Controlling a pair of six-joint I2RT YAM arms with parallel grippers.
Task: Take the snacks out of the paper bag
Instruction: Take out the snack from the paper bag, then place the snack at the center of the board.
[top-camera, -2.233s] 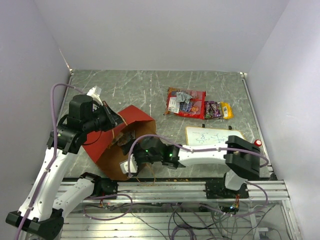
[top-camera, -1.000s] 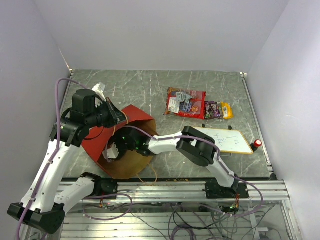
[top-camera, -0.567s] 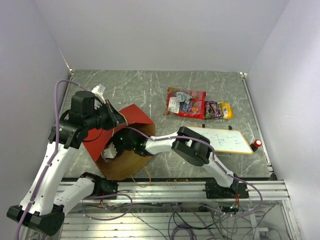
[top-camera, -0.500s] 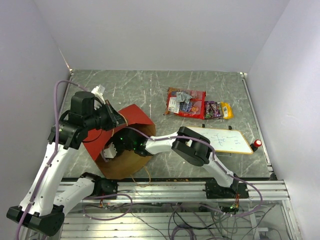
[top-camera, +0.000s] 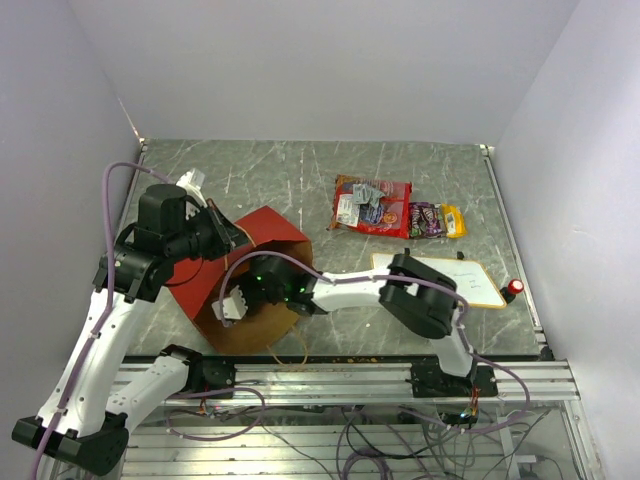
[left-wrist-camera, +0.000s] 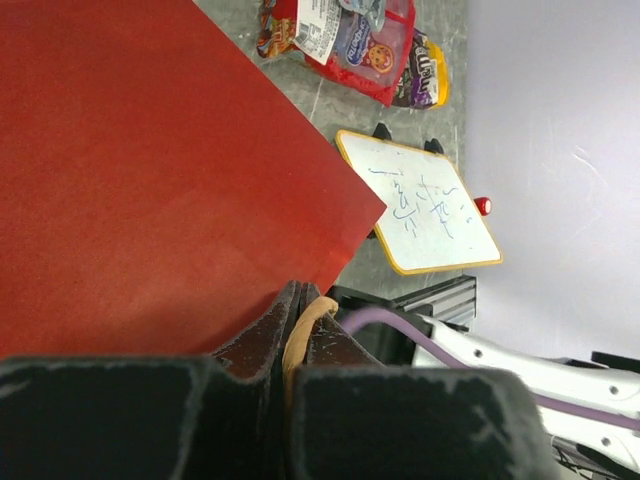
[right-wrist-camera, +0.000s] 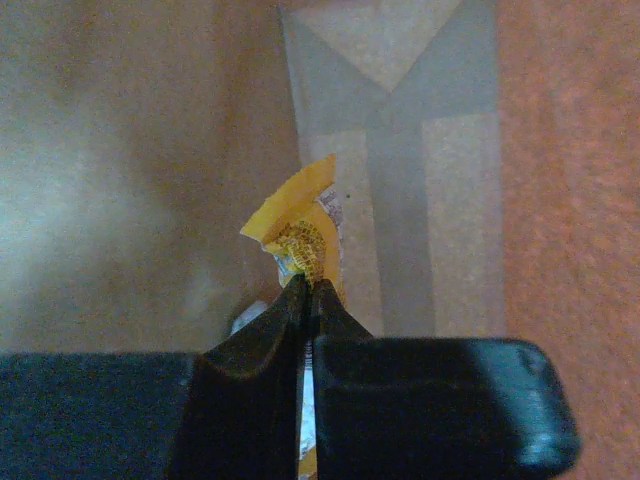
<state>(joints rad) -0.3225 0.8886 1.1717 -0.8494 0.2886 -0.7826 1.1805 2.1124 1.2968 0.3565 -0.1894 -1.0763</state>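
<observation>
Two grippers share this step. The left gripper (left-wrist-camera: 300, 298) is clamped tight on the paper bag (top-camera: 268, 232) at its twisted handle (left-wrist-camera: 303, 325), which seems to prop the mouth open. The right gripper (right-wrist-camera: 308, 287) sits deep inside the bag. Its fingers are pinched almost flat together on the crumpled edge of a yellow packet (right-wrist-camera: 300, 225), which sticks out just ahead of the fingertips against the brown kraft inside.

The hold looks thin, only on an edge. I judge the draw-out should be slow and straight back along the bag's length, clear of the kraft walls on either side of the gripper, so the packet neither snags nor slips. The left gripper should hold the handle firm so the mouth does not collapse onto the arm. Once clear of the mouth, the packet belongs well off to the right gripper's outer side, by the red bag (top-camera: 372, 205) and the other snacks lying on the counter (top-camera: 280, 170).
</observation>
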